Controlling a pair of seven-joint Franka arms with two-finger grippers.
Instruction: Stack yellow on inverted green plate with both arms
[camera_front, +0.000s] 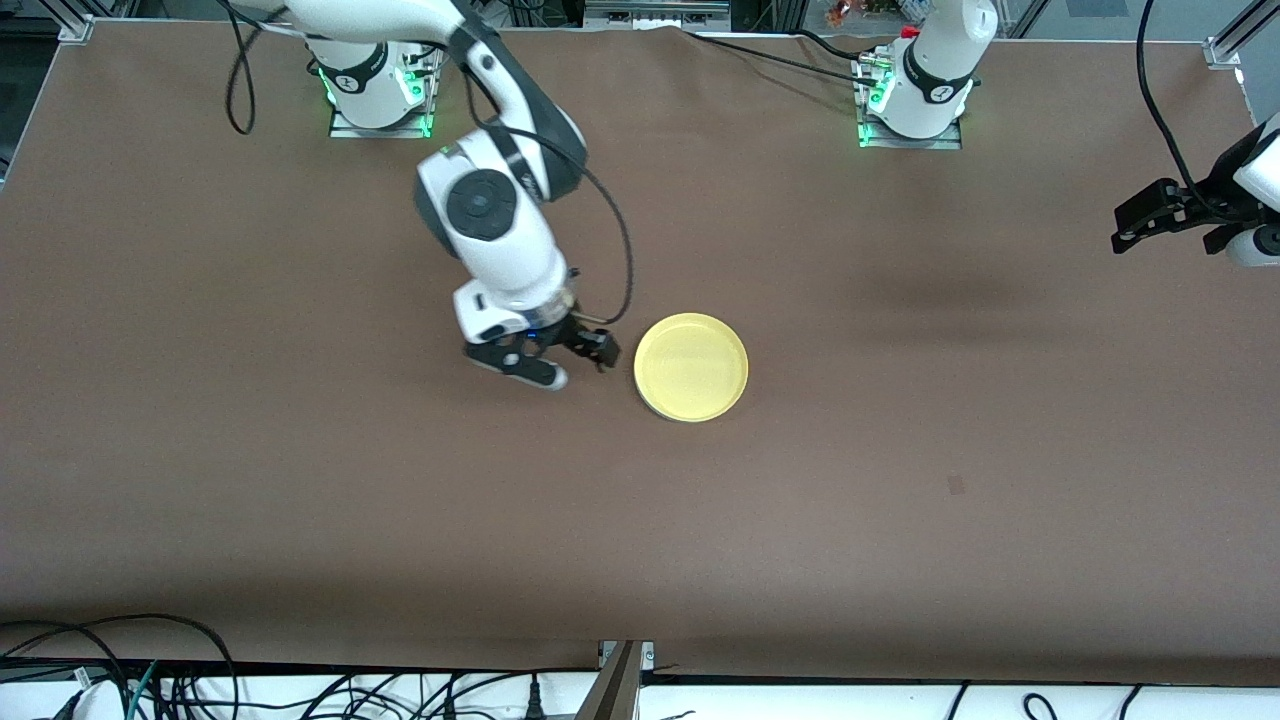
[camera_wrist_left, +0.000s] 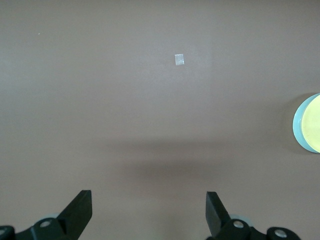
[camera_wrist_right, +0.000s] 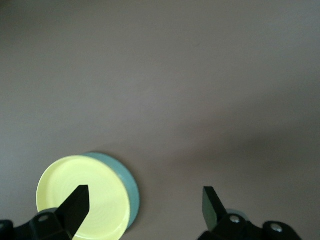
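Observation:
The yellow plate (camera_front: 690, 365) lies rim up in the middle of the table, on top of the pale green plate. Only a thin edge of the green plate (camera_wrist_right: 132, 188) shows around it in the right wrist view. My right gripper (camera_front: 555, 362) hangs just beside the stack, toward the right arm's end of the table. It is open (camera_wrist_right: 145, 202) with nothing between its fingers. My left gripper (camera_front: 1165, 235) waits high over the left arm's end of the table, open (camera_wrist_left: 148, 205) and empty. From there the stack's yellow (camera_wrist_left: 313, 123) and green edge (camera_wrist_left: 296, 123) show only at the border of the left wrist view.
The brown table top (camera_front: 300, 480) is bare except for a small square patch (camera_front: 955, 485), seen also as the pale patch (camera_wrist_left: 179, 59) in the left wrist view. Both arm bases stand along the edge farthest from the front camera. Cables (camera_front: 150, 670) lie past the near edge.

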